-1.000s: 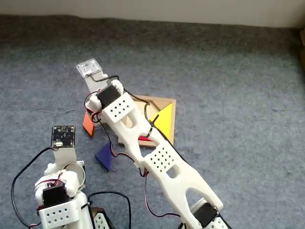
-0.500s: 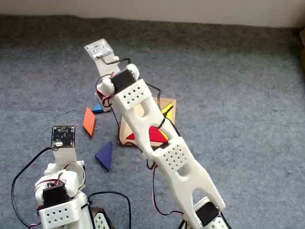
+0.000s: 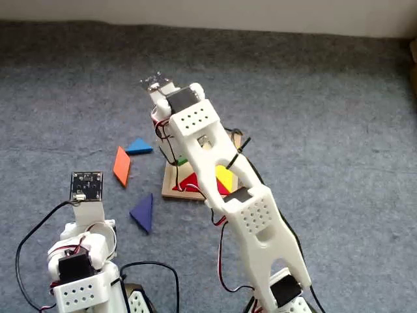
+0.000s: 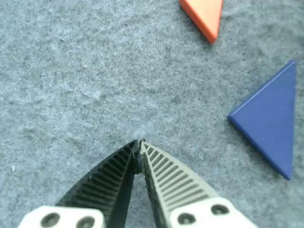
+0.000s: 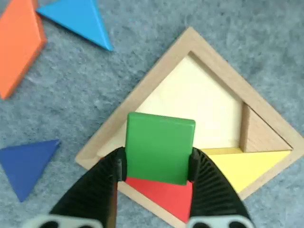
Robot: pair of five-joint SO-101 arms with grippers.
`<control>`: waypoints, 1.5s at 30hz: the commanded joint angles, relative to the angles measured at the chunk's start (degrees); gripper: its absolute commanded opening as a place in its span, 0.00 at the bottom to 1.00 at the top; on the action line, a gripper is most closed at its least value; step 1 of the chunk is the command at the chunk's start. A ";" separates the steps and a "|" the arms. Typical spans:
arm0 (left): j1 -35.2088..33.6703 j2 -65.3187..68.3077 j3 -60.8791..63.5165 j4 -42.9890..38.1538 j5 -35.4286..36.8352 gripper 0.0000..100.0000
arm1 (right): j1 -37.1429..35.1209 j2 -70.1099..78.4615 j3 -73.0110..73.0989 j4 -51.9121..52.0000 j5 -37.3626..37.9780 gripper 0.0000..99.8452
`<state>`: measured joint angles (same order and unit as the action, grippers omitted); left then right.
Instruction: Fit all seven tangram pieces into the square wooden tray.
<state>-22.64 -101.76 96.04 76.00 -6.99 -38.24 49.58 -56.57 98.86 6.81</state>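
Gripping the green square point(image 5: 160, 142) by two opposite edges in the right gripper point(image 5: 156, 165), with the jaws closed on it and the piece held flat. Hanging it over the square wooden tray point(image 5: 142, 90), sitting just below the centre of the high view under the outstretched right arm point(image 3: 215, 150). Hovering across the seam between the red triangle point(image 5: 161, 197) and the bare tray floor point(image 5: 190, 104).

Judging the free space to be lying straight ahead of the jaws, beyond the square's far edge, hemmed on one side by the yellow triangle point(image 5: 247, 168) and a plain wooden triangle point(image 5: 259, 135). Noting the square's edges running on the diagonal of the tray, slanted to its walls but about parallel to the short edges of the red and yellow pieces. Probably needing only a short advance before lowering, and little wrist turn if seating it on that diagonal.

Resting the left gripper point(image 4: 141, 145) low over the grey worktop point(image 4: 71, 71) at the lower left of the high view, jaws shut on nothing.

Leaving three pieces loose left of centre in the high view: orange parallelogram point(image 3: 121, 166), light blue triangle point(image 3: 139, 147), dark blue triangle point(image 3: 143, 212). Reckoning the left arm point(image 3: 81, 261) the nearer one to the dark blue triangle, lying ahead of its closed jaws and off to one side.
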 commanded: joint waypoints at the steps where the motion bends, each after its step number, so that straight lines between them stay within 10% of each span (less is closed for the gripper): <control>1: -0.48 -2.59 1.10 0.26 0.35 0.01 | 1.63 0.66 -0.57 -2.86 0.88 0.06; 23: -0.48 -2.59 1.10 0.26 0.35 0.01 | 5.67 0.57 -0.57 -3.21 6.42 0.22; 31: -0.48 -2.59 1.10 0.26 0.35 0.01 | 3.38 -1.36 -0.57 -1.71 6.59 0.00; 45: -0.48 -2.59 1.10 0.26 0.35 0.01 | 3.03 6.55 -0.57 -6.11 13.01 0.01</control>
<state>-22.64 -101.76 96.04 76.00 -6.99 -35.25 57.41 -56.57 92.97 17.27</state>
